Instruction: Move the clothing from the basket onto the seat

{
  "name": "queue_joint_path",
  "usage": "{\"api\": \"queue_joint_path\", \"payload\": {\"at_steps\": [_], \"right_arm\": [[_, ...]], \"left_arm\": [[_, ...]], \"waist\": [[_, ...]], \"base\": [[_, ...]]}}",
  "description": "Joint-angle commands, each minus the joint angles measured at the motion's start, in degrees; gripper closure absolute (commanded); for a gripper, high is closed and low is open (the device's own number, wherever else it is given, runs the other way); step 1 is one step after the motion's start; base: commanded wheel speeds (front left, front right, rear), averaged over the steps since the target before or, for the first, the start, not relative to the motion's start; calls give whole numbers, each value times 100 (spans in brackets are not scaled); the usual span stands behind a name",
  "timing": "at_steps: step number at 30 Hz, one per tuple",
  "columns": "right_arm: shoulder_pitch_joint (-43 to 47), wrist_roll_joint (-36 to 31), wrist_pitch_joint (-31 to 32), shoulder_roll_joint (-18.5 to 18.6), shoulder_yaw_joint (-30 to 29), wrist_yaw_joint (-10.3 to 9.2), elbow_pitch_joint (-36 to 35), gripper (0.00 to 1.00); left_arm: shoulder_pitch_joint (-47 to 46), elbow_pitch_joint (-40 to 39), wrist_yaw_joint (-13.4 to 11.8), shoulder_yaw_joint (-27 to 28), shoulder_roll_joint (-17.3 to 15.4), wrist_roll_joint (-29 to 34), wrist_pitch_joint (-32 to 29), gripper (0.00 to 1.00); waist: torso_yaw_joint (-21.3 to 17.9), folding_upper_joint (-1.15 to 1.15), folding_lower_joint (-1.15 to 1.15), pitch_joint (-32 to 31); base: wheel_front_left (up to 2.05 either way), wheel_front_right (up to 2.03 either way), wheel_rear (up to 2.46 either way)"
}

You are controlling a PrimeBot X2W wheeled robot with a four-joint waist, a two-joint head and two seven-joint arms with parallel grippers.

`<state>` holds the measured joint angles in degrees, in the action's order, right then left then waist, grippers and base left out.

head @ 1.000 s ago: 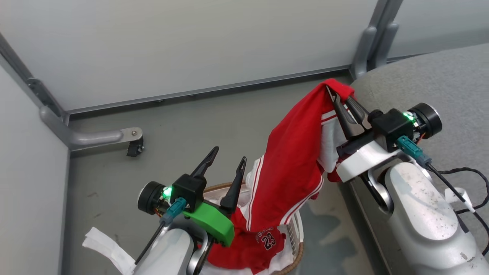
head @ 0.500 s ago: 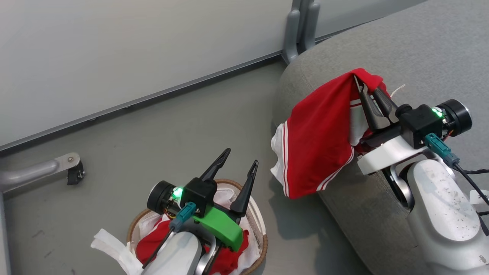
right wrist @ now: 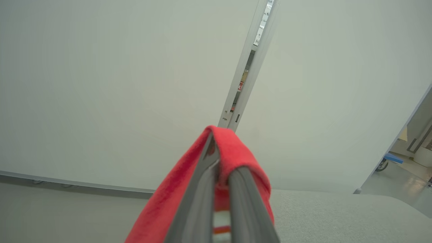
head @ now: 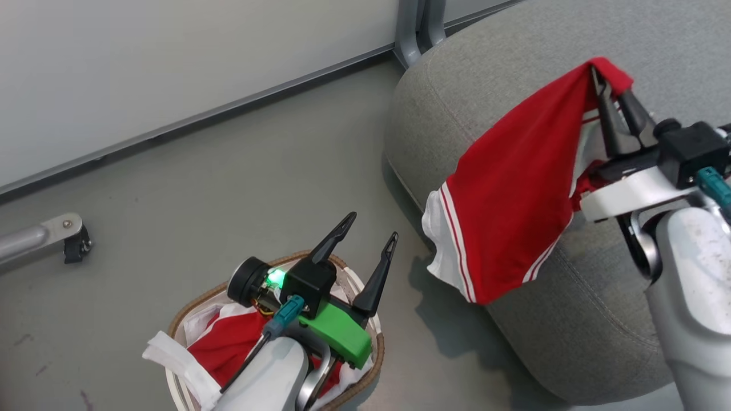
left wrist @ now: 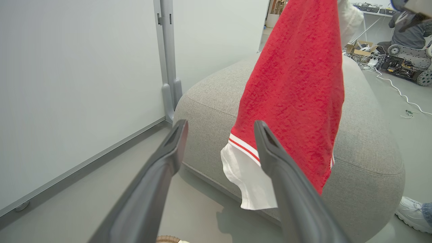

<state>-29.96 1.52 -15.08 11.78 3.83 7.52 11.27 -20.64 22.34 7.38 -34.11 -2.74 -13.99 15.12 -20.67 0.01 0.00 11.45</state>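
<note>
The right gripper [head: 606,80] is clenched on the top fold of the red garment [head: 514,194]. The garment hangs with its long axis downward, striped hem toward the floor [head: 228,182], at the seat's [head: 497,74] rounded left edge. Open floor separates seat and basket [head: 188,307]. The left gripper [head: 372,225] hovers released above the basket.

Open floor [head: 240,188] lay between basket [head: 197,299] and seat [head: 485,74], passable. Red garment [head: 514,200] hung in front of seat's near edge, blocking that approach. Seat top beyond it was bare grey fabric. Left gripper [head: 372,225], fingers spread, hovered over basket mouth, covering part. Wall panel [head: 171,57] and post [head: 414,28] closed the far side.
</note>
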Motion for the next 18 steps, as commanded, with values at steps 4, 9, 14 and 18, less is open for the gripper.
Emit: {"api": "queue_joint_path", "payload": {"at_steps": [4,9,14,18], "right_arm": [[-669,44,-14,206,-298,-6,44,100],[-1611,74,-13,573,-546,-7,267,100],[-2545,162,-13,1056,-940,-6,625,100],[-3138,29,-13,1506,-1058,-6,949,100]], "left_arm": [[-306,-47,17,23,-126,138,5,0],[-632,-124,18,13,-255,262,5,0],[-967,-189,18,-62,-359,390,5,0],[-1157,-240,18,-118,-450,488,5,0]], "waist": [[319,-1,0,662],[508,-1,0,1308],[692,-1,0,1958],[802,-1,0,2376]], "base": [[0,0,0],[0,0,0],[0,0,0],[0,0,0]]}}
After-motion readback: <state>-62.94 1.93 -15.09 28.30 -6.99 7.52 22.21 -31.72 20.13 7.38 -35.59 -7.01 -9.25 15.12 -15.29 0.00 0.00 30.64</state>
